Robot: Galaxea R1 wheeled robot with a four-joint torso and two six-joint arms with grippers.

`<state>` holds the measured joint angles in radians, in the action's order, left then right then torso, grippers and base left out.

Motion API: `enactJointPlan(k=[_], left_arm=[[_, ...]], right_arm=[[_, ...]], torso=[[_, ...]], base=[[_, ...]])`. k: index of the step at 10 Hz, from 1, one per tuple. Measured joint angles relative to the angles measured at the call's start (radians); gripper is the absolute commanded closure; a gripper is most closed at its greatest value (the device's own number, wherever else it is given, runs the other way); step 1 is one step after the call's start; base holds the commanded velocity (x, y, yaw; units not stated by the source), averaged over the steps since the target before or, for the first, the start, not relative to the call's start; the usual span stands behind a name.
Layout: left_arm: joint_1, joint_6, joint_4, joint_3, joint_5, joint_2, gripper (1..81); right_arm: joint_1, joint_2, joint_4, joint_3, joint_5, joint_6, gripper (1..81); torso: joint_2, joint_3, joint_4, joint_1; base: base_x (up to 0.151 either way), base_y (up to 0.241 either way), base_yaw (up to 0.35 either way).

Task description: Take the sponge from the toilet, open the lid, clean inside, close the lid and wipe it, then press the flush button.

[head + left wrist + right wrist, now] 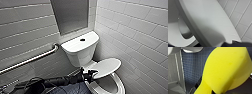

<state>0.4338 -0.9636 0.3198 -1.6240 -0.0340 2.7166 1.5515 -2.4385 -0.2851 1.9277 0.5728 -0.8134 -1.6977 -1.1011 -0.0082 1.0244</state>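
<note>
Right wrist view: the sponge (224, 69) sits close against your right gripper (205, 88). It is pinched narrow at the gripper end and broad beyond it, so its long axis runs outward from the wrist, above the blue mosaic floor (191, 68). I judge that gripper to be clamped on the sponge. Count step 1, the pick-up, as done.

Head view, nearest: your left gripper (89, 74) meets the near rim of the lid (106, 67), close to its hinge end. I cannot tell whether it clamps that rim or merely props it. The left wrist view shows the lid as a broad white slab slanting clear of the seat (174, 37), with an open gap between the 2.

Orientation: the lid is part-raised, neither flat on the seat nor upright against the tank. Its long axis runs from the hinge at the tank's foot outward over the bowl (106, 85). Its free end tips up toward the tiled side wall (140, 37). Step 2, the opening, is therefore in hand and not finished.

Farther back on the toilet (79, 58), the flush button (82, 39) sits mid-way on the tank top (71, 45), well apart from both grippers. A grab bar (32, 59) runs along the far wall beside the tank.

As I judge it, 4 items are left: cleaning inside, closing the lid, wiping it, and pressing the button.
</note>
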Motion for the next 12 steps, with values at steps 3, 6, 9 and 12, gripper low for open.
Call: enactJointPlan(k=[3,6,9,12], left_arm=[[-0.065,-0.078,0.017,-0.001,-0.093,-0.074,1.0],[-0.081,-0.109,0.021,0.016,-0.128,-0.137,1.0],[-0.086,-0.164,0.025,0.02,-0.179,-0.213,1.0],[-0.08,-0.136,0.01,0.032,-0.185,-0.25,1.0]], right_arm=[[0.0,0.0,0.0,-0.001,0.0,0.0,81.1],[0.011,0.001,0.0,-0.005,0.021,0.0,81.1],[0.011,0.007,0.0,-0.011,0.034,0.0,81.1],[0.012,0.006,-0.001,-0.011,0.036,0.0,81.1]], torso=[[0.0,0.0,0.0,0.0],[0.0,0.0,0.0,0.0],[0.0,0.0,0.0,0.0],[0.0,0.0,0.0,0.0]], base=[[0.0,0.0,0.0],[0.0,0.0,0.0],[0.0,0.0,0.0],[0.0,0.0,0.0]])
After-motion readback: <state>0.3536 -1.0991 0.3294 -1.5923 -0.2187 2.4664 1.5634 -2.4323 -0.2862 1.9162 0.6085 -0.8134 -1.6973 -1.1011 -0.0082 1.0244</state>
